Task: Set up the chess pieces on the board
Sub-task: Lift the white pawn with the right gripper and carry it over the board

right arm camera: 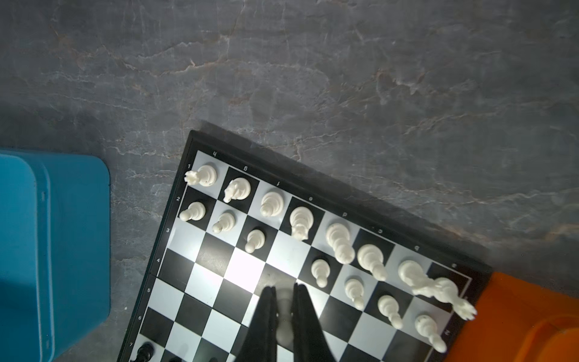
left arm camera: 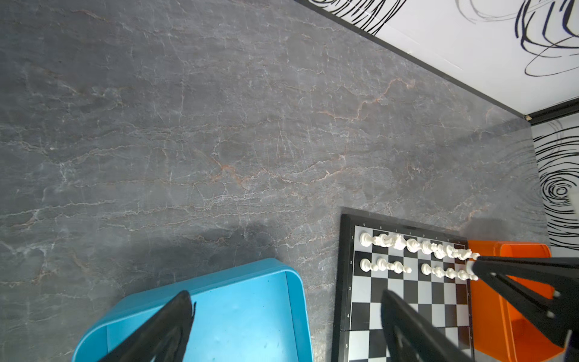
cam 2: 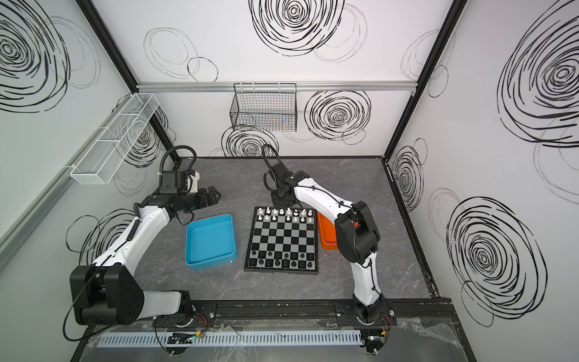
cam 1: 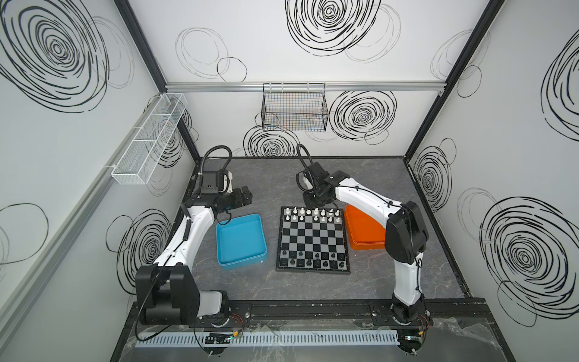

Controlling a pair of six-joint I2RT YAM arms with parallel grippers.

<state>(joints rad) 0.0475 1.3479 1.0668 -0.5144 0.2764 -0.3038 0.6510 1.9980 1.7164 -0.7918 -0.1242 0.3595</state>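
hovering over the white end of the board (cam 1: pixel 313 238), the right gripper (right arm camera: pixel 284 290) is clamped on a blurred white piece (right arm camera: pixel 283 326). white chess pieces (cam 1: pixel 316 213) are ranged along the far rows, black ones (cam 1: pixel 310 260) along the near rows. the left gripper (cam 1: pixel 247 196) is seen with jaws spread wide near the blue tray (cam 1: pixel 241 264).

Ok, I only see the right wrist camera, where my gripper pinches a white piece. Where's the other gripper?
Observer: The left gripper hangs open by the blue tray's far side, left of the board.
Operator: Is anything in that tray?
Observer: No, it looks empty in both top views.
Operator: Are the black ones set up?
Observer: The black pieces stand in the board's two near rows, too small to count.
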